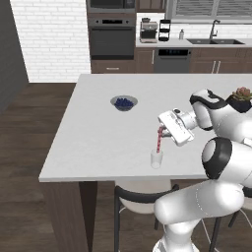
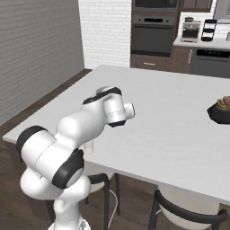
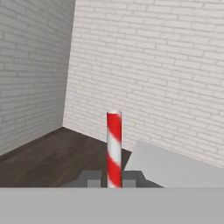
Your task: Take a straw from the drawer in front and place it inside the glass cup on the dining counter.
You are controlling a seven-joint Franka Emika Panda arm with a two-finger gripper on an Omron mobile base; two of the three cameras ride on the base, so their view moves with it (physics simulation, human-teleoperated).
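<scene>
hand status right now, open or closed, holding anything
hand: closed on the straw, held over the glass cup

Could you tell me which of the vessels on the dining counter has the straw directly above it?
The small clear glass cup near the front edge; the tool holds the straw over it. The grey bowl of berries sits farther back.

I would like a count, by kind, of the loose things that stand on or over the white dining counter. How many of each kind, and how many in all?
Straw, held by the jaws, lower end in the cup: 1
Glass cup: 1
Bowl of blue berries: 1
Dark pot with a plant: 1
Total: 4
</scene>
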